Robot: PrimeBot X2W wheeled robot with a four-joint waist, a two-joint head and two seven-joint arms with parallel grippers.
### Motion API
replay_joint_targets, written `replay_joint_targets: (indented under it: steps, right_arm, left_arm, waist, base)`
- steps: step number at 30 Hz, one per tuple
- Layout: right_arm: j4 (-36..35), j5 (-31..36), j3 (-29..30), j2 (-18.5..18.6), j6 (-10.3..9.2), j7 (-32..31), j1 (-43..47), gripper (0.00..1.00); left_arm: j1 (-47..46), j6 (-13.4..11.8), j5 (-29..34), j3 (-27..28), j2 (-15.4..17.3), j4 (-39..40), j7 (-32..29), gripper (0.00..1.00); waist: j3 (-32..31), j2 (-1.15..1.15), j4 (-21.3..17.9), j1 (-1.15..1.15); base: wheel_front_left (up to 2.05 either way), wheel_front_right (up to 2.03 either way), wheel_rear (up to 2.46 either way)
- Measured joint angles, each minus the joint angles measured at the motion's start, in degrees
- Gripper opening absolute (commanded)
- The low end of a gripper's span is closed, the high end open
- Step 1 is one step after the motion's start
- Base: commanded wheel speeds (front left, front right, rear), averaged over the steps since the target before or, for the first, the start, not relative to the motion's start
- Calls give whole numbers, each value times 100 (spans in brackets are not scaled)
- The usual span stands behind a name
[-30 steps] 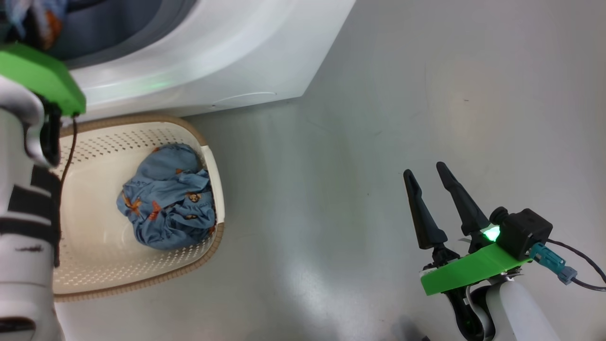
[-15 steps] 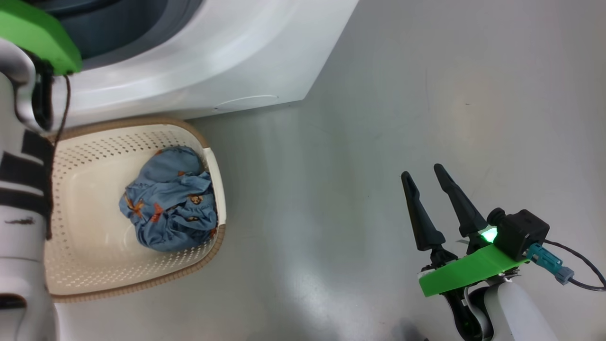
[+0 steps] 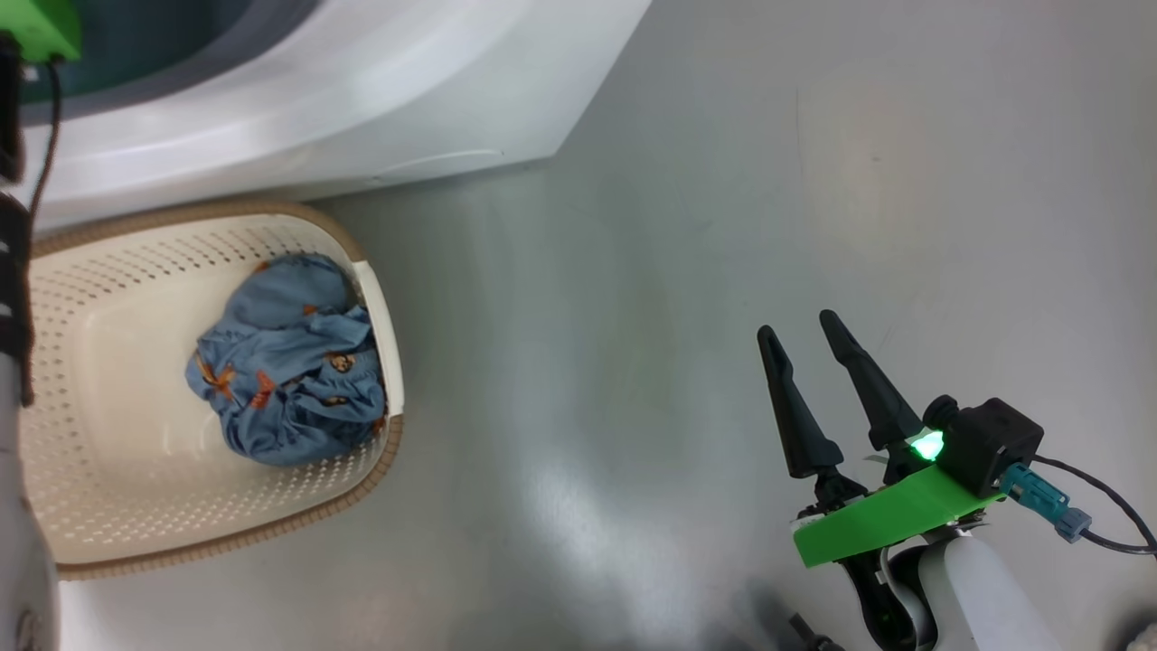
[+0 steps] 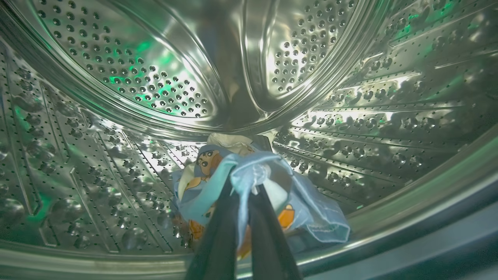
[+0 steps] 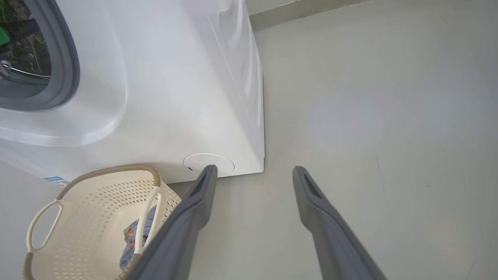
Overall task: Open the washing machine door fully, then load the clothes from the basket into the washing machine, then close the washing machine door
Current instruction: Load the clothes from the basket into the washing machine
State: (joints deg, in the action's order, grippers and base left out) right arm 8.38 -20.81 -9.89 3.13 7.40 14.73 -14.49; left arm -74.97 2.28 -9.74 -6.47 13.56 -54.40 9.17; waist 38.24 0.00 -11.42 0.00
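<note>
In the left wrist view my left gripper [image 4: 246,182] is inside the washing machine's perforated steel drum [image 4: 128,77]. It is shut on a blue printed garment [image 4: 311,210], which drapes over the fingertips above a cream cloth piece [image 4: 229,140]. More blue clothes [image 3: 280,362] lie bunched in the cream basket [image 3: 72,271] in front of the white washing machine [image 3: 362,90]. My right gripper [image 3: 797,325] hovers open over the floor, far right of the basket. The washing machine door is out of view.
Grey floor [image 3: 678,226] spreads to the right of the machine and basket. The right wrist view shows the machine's front [image 5: 175,77], its grey gasket [image 5: 66,58], the basket [image 5: 89,202] below it and my open right gripper [image 5: 253,170].
The head camera has shifted. My left arm has gone up and deeper into the machine's opening, taking the blue garment in with it. The right gripper has stayed put.
</note>
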Motion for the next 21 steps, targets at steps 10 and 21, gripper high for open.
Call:
replay_joint_targets:
  steps: [10, 21]
  right_arm:
    - [-34, -5, -71, -1, 0, 0, -139, 100]
    - [-33, -4, -205, -7, 0, 0, -135, 100]
  left_arm:
    - [-628, 129, 148, -201, 189, -7, 325, 0]
    - [-1020, 254, 183, -291, 390, -181, 485, 0]
  waist:
    - [378, 0, -82, 0]
    - [642, 0, -229, 0]
  base:
    - [0, 0, 0]
    - [0, 0, 0]
